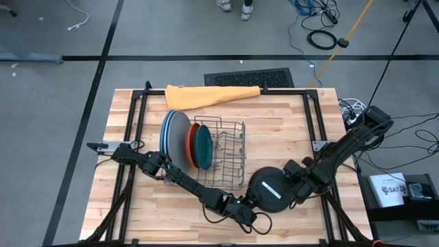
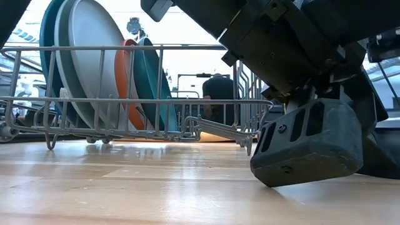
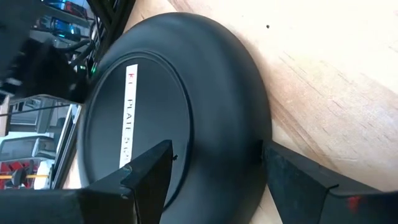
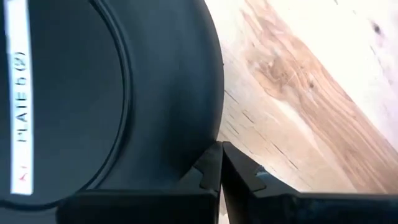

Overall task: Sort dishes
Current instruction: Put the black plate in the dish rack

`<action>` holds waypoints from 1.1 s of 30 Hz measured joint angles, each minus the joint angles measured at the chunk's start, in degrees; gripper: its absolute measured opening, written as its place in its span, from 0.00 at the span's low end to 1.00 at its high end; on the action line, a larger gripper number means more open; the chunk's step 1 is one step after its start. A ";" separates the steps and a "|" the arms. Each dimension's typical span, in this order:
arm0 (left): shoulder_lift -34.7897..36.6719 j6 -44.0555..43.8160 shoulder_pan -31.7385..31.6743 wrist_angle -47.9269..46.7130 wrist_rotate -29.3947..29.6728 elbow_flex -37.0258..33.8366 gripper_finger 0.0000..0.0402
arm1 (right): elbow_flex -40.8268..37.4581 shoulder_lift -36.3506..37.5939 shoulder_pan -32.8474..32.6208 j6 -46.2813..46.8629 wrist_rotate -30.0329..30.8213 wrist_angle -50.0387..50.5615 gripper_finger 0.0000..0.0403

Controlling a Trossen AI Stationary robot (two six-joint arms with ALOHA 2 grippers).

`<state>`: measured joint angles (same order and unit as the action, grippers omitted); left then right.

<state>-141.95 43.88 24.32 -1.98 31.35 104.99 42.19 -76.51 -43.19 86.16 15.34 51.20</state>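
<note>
Your left gripper is sitting nearest, fingers spread wide astride the black plate's rim, upside down on your wooden table, your right gripper is pressing shut at its opposite edge, remaining plates are standing in the wire rack, orange cloth lying behind, grey floor surrounding.

A wire dish rack sits near the middle of the table, with at least five plates standing on edge in its left end. A folded cloth lies behind the rack, by the table's far edge. Another plate lies upside down near the front edge, right of the rack, between the left gripper and right gripper.
</note>
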 joint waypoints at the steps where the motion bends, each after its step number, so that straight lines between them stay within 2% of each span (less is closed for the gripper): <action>1: 0.00 0.00 0.00 0.00 0.00 0.00 0.60 | 0.03 0.82 0.02 -0.40 0.30 0.11 0.00; 17: -0.02 -1.11 0.07 0.35 -1.86 0.02 0.60 | 0.35 12.34 -0.01 -9.21 -0.95 0.54 0.00; 28: -0.04 -1.36 0.09 0.27 -2.43 0.07 0.60 | 0.35 13.66 -0.05 -20.08 -5.45 -0.58 0.05; 30: -0.04 -1.83 0.09 0.21 -2.58 0.08 0.60 | 0.35 13.69 -0.06 -21.36 -5.37 -5.51 0.07; 32: -0.11 -2.40 -0.41 1.14 -0.76 0.24 0.60 | 1.27 13.34 -0.05 -22.36 -5.31 -20.31 0.08; 33: -0.13 -2.38 -0.80 1.21 -0.30 0.15 0.60 | 1.32 13.79 -0.05 -23.30 -4.92 -20.84 0.10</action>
<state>-142.08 41.50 23.51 -0.77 31.05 105.14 43.51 -62.72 -43.24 62.86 10.41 30.36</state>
